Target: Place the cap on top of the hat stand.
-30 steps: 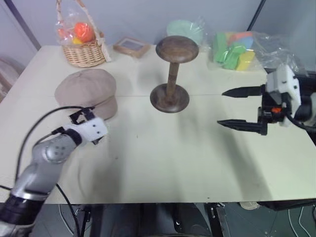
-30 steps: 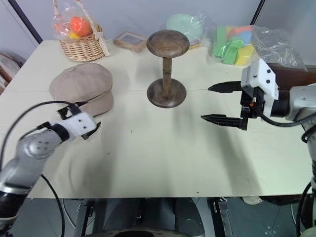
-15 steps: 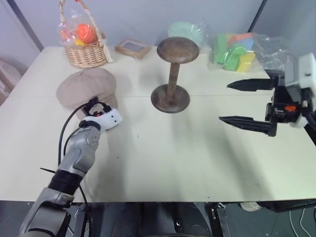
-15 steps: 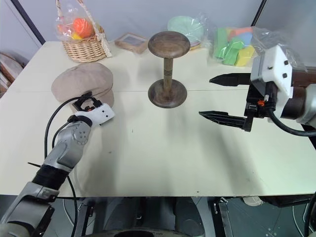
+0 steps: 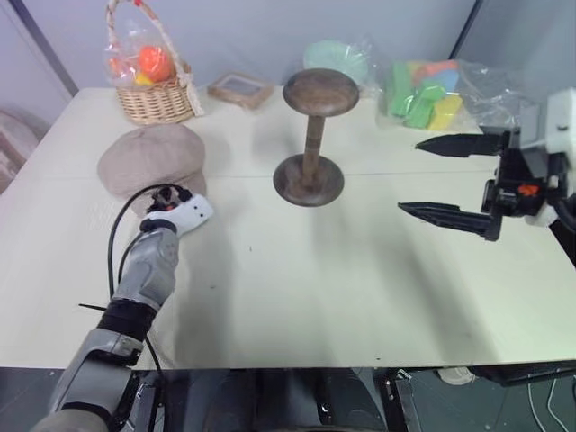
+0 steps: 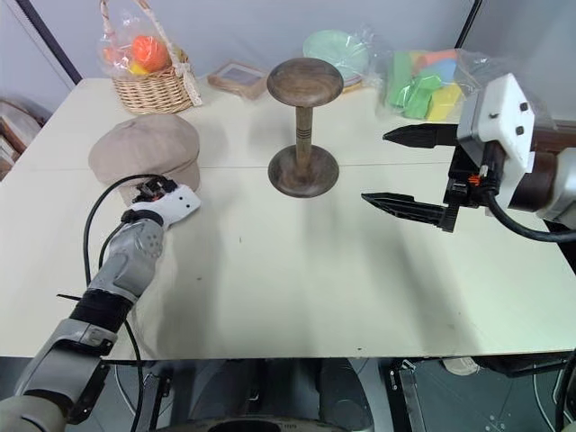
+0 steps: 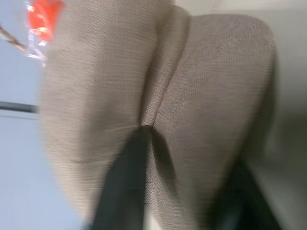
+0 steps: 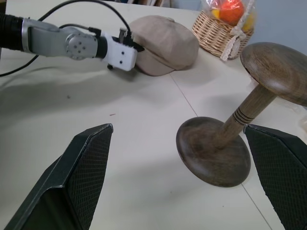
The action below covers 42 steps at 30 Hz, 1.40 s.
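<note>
The beige cap [image 5: 151, 157] lies flat on the table at the left, brim toward me. My left gripper [image 5: 168, 193] is level at the cap's near edge and closing on the brim; the left wrist view shows one dark finger [image 7: 125, 178] pushed into the seam between crown and brim, with cap fabric [image 7: 206, 96] between the two fingers. The dark wooden hat stand [image 5: 310, 135] stands upright mid-table with its domed top bare. My right gripper [image 5: 409, 175] hovers open to the right of the stand, pointing at it, with nothing between its wide-spread fingers [image 8: 81, 163].
A wicker basket [image 5: 157, 94] with wrapped fruit stands behind the cap. Along the back edge are a small framed picture [image 5: 239, 88], a green bowl in plastic [image 5: 337, 56] and a bag of coloured foam blocks [image 5: 427, 90]. The table's front half [image 5: 297, 288] is bare.
My left gripper has reached forward to the cap's brim and is closing on it. The right gripper stays open and has barely moved.
</note>
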### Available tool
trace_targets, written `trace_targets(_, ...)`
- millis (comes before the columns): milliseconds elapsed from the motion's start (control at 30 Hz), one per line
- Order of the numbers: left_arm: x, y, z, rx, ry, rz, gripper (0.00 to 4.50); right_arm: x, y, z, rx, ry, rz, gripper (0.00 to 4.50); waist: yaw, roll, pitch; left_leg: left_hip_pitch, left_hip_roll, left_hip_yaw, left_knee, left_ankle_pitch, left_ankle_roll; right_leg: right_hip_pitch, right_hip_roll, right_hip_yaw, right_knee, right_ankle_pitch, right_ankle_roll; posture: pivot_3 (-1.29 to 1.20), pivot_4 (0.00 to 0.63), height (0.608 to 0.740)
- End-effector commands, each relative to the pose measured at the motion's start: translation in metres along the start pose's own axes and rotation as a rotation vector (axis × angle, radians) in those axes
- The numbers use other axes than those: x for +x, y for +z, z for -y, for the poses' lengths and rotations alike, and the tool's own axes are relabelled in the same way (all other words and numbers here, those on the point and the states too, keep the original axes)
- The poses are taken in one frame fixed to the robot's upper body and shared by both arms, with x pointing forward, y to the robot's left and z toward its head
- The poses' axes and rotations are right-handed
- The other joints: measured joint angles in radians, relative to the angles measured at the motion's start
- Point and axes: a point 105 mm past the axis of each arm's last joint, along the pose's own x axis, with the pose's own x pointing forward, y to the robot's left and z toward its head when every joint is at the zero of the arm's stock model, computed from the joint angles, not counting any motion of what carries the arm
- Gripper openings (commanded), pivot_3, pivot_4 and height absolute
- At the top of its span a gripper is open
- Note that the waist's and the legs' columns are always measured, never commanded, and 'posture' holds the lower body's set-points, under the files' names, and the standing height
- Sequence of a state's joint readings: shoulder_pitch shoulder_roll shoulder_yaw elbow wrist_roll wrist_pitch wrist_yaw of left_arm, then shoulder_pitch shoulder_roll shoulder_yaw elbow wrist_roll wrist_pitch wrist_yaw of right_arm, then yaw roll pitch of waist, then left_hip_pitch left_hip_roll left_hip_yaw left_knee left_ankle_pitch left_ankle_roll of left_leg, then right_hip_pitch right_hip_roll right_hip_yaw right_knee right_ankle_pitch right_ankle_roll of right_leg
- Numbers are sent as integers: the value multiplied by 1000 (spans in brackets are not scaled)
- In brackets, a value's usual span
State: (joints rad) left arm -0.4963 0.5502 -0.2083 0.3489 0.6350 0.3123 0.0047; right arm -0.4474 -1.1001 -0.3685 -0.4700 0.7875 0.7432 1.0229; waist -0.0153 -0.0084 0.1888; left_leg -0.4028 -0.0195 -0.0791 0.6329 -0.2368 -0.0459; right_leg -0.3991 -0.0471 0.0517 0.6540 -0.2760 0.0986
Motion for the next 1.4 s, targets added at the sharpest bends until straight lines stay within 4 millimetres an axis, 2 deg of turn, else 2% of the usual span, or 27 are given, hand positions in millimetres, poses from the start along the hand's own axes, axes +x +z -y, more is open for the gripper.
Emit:
trace_targets(33,0,-23,-5,-7,3,-56,59,-5,6,7,-11,-45,12,4500,-1,0,0,0,0,0,0,0,0,0,0,0,0,0,0,0,150,740)
trace_targets(67,1,-20,-13,-2,17,-41,59,-6,5,9,-8,-55,5,4500,0,0,0,0,0,0,0,0,0,0,0,0,0,0,0,0,150,740)
trace_targets(133,6,-4,-50,15,96,54,59,-9,6,16,-27,-101,-2,4500,1,0,0,-1,0,0,0,0,0,-1,0,0,0,0,0,0,150,740)
trace_targets(200,6,10,-72,33,135,133,59,-12,7,19,-36,-126,-3,4500,3,-2,1,-4,0,-1,0,1,-1,-4,0,0,1,0,0,0,150,740)
trace_targets(233,4,25,-90,54,175,213,59,-14,7,21,-38,-138,-4,4500,4,-2,1,-5,0,-1,1,1,-2,-6,0,-1,1,0,0,0,150,740)
trace_targets(267,0,41,-111,71,224,294,59,-17,7,24,-40,-153,-9,4500,6,-2,1,-6,0,-1,1,1,-2,-6,-1,0,1,0,0,0,150,740)
trace_targets(333,-7,60,-137,88,292,396,59,-21,7,27,-46,-175,-18,4500,15,-3,2,-7,-1,-1,2,1,-2,-6,-1,-2,1,0,0,0,150,740)
trace_targets(433,-31,99,-184,94,445,603,59,-31,7,34,-55,-222,-36,4500,27,-3,2,-8,-2,-1,1,1,-2,-6,-3,-1,-2,0,0,0,150,740)
trace_targets(467,-36,107,-191,89,469,644,59,-33,7,35,-56,-231,-38,4500,28,-3,2,-8,-2,-1,1,1,-1,-6,-3,-1,-2,0,0,0,150,740)
trace_targets(533,-50,136,-202,76,500,787,59,-38,8,39,-61,-258,-40,4500,28,-3,2,-9,-2,1,1,1,-1,-6,-3,-1,-3,0,1,0,150,740)
trace_targets(600,-62,165,-200,73,486,924,59,-43,11,41,-66,-278,-39,4500,28,-4,2,-9,-2,1,1,1,-1,-6,-3,-1,-3,1,1,0,150,740)
trace_targets(667,-69,184,-191,79,450,1017,59,-45,12,42,-68,-288,-38,4500,27,-3,2,-9,-3,1,2,1,-1,-5,-2,-1,-3,1,1,0,150,740)
trace_targets(733,-76,205,-172,105,397,1120,59,-47,13,41,-67,-296,-36,4500,27,-3,2,-8,-3,1,2,1,-1,-5,-2,-1,-3,1,1,0,150,740)
trace_targets(800,-82,217,-150,164,343,1204,59,-46,12,39,-66,-297,-38,4500,24,-3,2,-8,-3,2,2,1,-1,-5,-1,-1,-2,1,1,0,150,740)
trace_targets(867,-81,219,-134,185,296,1232,59,-46,10,36,-65,-297,-42,4500,18,-3,2,-7,-3,2,2,1,-1,-5,0,0,-2,1,1,0,150,740)
trace_targets(1000,-59,214,-106,233,207,1136,59,-44,7,31,-61,-296,-45,4500,3,-3,2,-7,-3,2,2,1,-1,-6,1,0,-1,1,1,0,150,740)
trace_targets(1200,-68,222,-78,298,145,1194,59,-42,8,28,-57,-298,-44,4500,5,-3,2,-7,-3,2,2,1,-1,-6,0,0,0,1,1,0,150,740)
trace_targets(1300,-73,222,-70,266,106,1213,1060,-38,3,26,-68,-285,-67,4500,5,-3,2,-7,-3,2,3,1,-1,-5,0,0,0,1,1,0,150,740)
trace_targets(1400,-75,217,-64,245,66,1203,2554,-32,-5,21,-79,-266,-99,4500,5,-3,2,-7,-3,2,3,1,-1,-5,0,0,0,1,1,0,150,740)
